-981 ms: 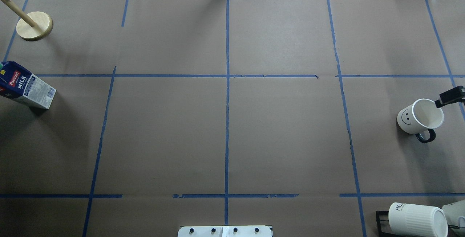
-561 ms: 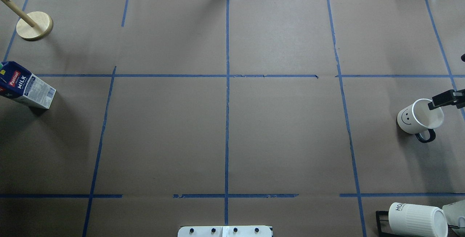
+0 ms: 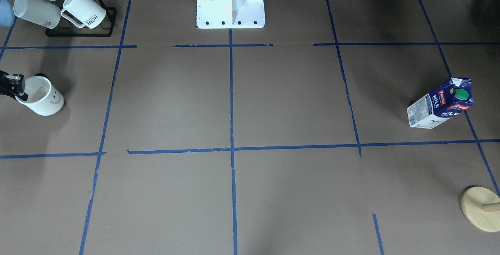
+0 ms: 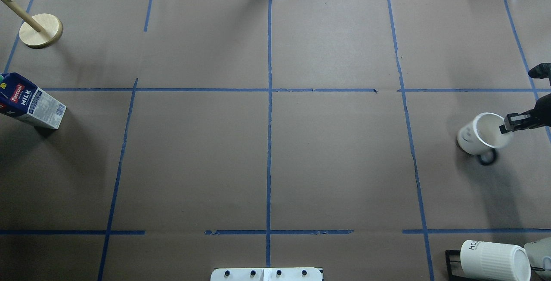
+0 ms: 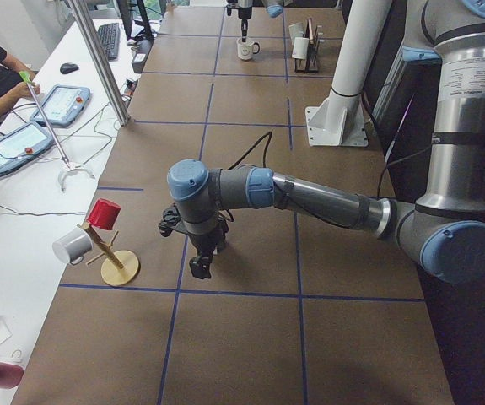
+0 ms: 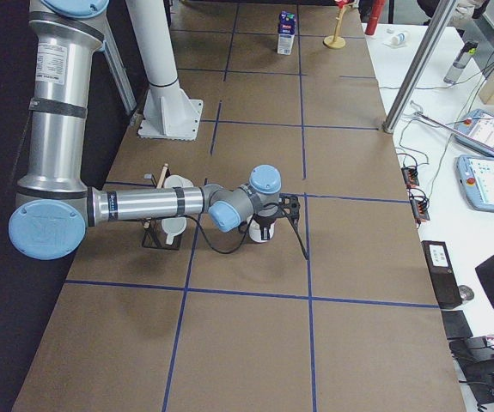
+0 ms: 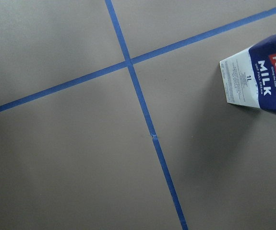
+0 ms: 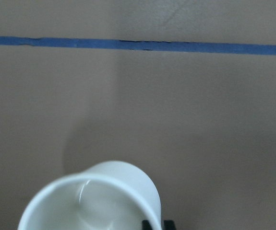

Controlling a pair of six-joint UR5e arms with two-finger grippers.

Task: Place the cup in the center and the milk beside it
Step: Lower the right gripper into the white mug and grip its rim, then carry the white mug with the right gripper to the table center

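The cup (image 4: 478, 134), a white mug with a smiley face, is at the table's right side, blurred and tilted; it also shows in the front view (image 3: 42, 98) and the right wrist view (image 8: 90, 201). My right gripper (image 4: 510, 122) is shut on its rim on the right. The milk (image 4: 33, 103), a blue and white carton, stands at the far left, also in the front view (image 3: 441, 104) and the left wrist view (image 7: 262, 81). The center (image 4: 269, 90) is a bare tape crossing. My left gripper (image 5: 200, 266) hangs near the milk's side; it is open.
A black rack with ribbed "HOME" mugs (image 4: 495, 259) stands at the near right corner. A wooden stand (image 4: 41, 30) stands at the far left. The robot base (image 3: 230, 1) is at the near edge.
The right gripper has moved left onto the cup's rim. The cup has shifted left with it and is now blurred. The milk has not moved.
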